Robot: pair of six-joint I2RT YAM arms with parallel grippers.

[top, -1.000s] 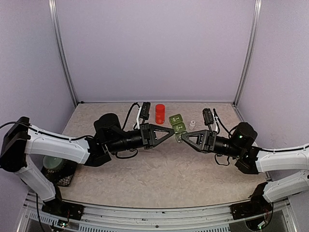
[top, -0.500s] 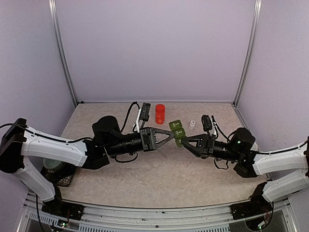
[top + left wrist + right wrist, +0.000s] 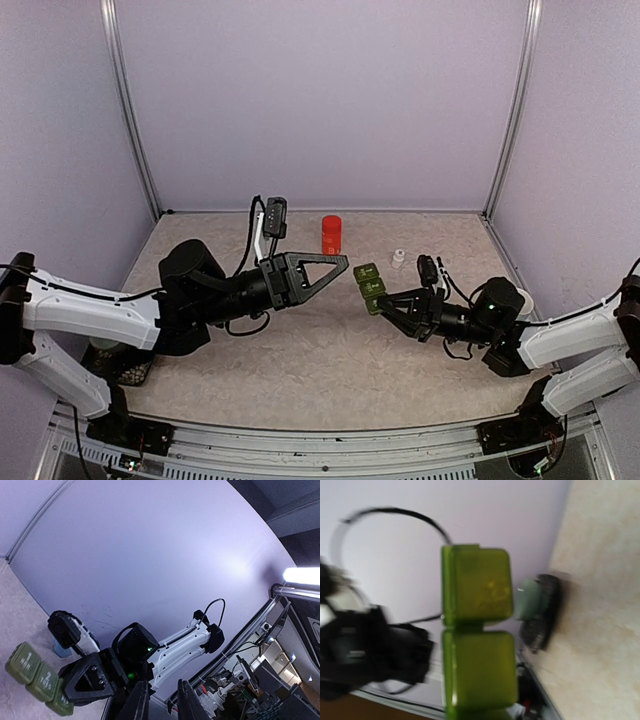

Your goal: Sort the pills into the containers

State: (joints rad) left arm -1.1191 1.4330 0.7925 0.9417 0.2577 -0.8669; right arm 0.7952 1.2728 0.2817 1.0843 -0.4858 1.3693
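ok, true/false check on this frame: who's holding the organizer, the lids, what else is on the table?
1. The right gripper is shut on one end of the green pill organizer. True.
2. The left gripper also grips the organizer. False: it is apart from it, off to its left, holding nothing.
3. The organizer's lids are flipped open. False: all three look closed in the left wrist view.
4. A red bottle stands upright near the back wall. True.
5. The small white object sits left of the red bottle. False: it is to the bottle's right, behind the organizer.
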